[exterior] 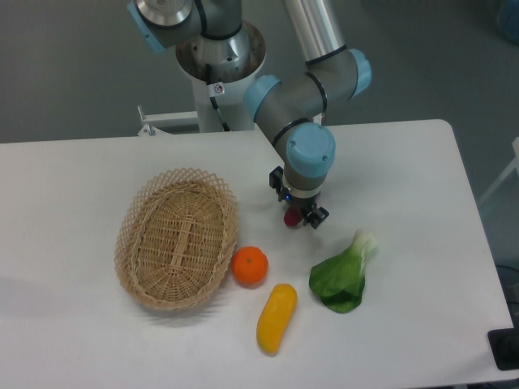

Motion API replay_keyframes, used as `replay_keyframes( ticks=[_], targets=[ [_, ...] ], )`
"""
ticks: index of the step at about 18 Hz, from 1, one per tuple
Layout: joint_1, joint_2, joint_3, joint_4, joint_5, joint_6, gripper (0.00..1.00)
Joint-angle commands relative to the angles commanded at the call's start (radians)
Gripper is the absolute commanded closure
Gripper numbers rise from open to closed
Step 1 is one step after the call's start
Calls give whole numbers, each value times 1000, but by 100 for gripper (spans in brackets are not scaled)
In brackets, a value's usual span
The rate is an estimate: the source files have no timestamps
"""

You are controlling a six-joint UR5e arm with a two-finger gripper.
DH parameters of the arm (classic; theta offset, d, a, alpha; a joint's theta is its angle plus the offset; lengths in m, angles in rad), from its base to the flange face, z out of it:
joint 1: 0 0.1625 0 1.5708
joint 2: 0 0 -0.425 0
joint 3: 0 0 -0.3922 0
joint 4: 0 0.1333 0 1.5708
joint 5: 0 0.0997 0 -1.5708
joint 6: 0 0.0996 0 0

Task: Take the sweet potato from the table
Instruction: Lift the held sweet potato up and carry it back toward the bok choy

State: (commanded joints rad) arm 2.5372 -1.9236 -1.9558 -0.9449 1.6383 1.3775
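The gripper (297, 209) hangs straight down over the sweet potato (290, 217), which lies on the table (422, 186) just right of the wicker basket (177, 239). Only a sliver of magenta peeks out under the wrist, so the tuber is mostly hidden. The fingers look to sit either side of it, probably to straddle its narrow width, but honestly can't tell if they've closed. The orange (250, 266), yellow vegetable (276, 318) and bok choy (342, 277) sit nearer the camera, apart from it.

White table (97, 170): basket (177, 239), orange (250, 266), yellow vegetable (276, 318), greens (340, 277), sweet potato (290, 217).
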Motion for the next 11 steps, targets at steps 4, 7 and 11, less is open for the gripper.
replay_keyframes(
  ticks=[4,7,11],
  targets=[
    [2,3,12,-5,0,-18,90],
    [2,12,35,-12,-2,-17,91],
    [5,12,113,-69,-2,-17,91]
  ],
)
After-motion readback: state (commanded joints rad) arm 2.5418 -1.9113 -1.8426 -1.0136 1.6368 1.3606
